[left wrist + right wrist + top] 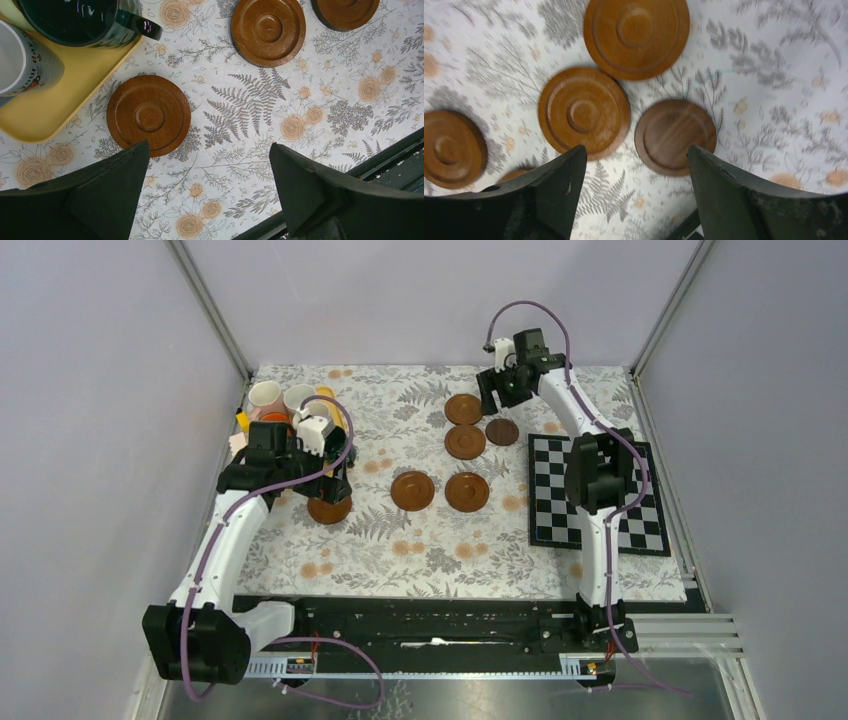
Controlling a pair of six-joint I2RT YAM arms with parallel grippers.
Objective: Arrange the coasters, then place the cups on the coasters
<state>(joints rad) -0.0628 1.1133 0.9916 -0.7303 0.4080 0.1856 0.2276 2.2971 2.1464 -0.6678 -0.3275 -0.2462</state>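
Several brown coasters lie on the floral cloth: two at the back [462,407] [465,441], a darker one [502,431] beside them, two in the middle [412,490] [467,492] and one [329,508] under the left arm. My left gripper [210,150] hangs open above that coaster [148,115]. My right gripper [637,150] is open and empty over the back group, with the dark coaster [675,136] by its right finger. The cups [265,396] crowd the yellow tray [50,100], among them a dark green one [75,20].
A black-and-white chessboard mat [595,490] lies on the right of the table under the right arm. Grey walls enclose the table on three sides. The black rail with the arm bases [440,625] runs along the near edge.
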